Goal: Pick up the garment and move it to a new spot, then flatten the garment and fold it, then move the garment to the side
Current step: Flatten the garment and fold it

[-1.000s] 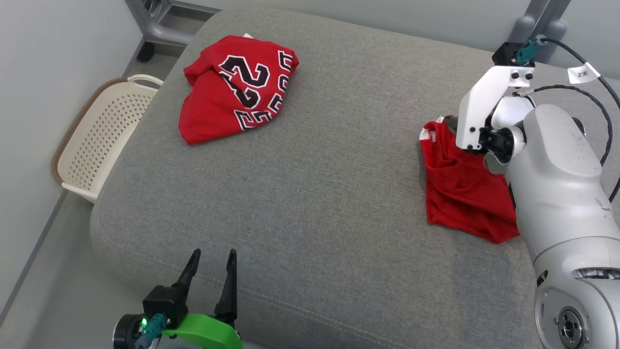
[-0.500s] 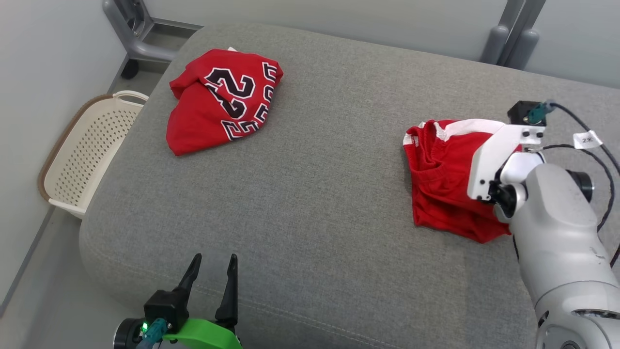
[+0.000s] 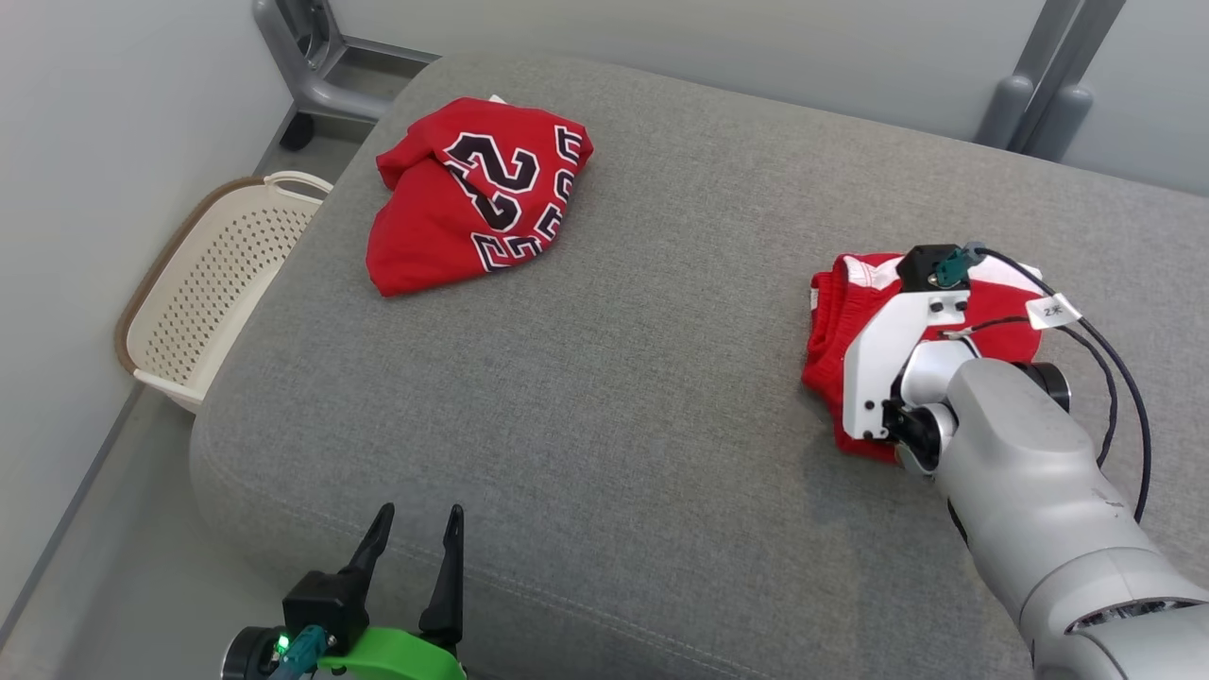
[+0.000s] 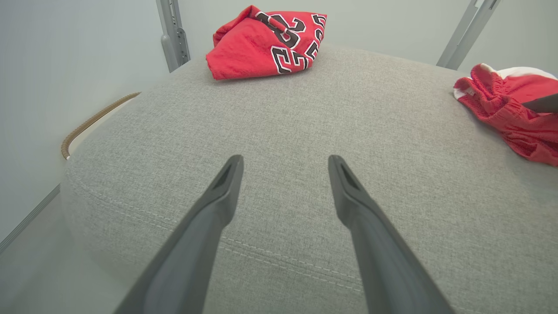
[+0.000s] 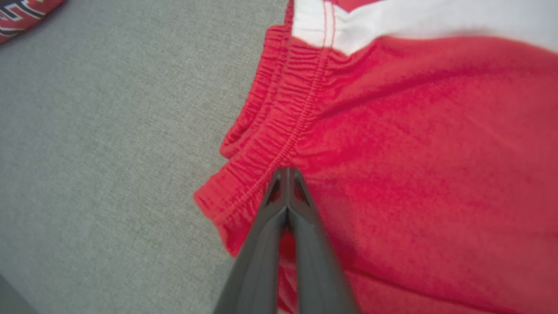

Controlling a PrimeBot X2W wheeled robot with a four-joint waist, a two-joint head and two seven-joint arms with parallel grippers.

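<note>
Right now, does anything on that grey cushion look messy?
Both clothes are crumpled, not flat: the red shorts lie bunched at right on the cushion, and the numbered jersey sits rumpled at its far left corner.

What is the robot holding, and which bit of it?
The right pincer pinches the red shorts by their elastic waistband. The left pincer holds nothing.

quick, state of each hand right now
left hand: open, holding nothing
right hand: closed on the red shorts at the waistband
</note>
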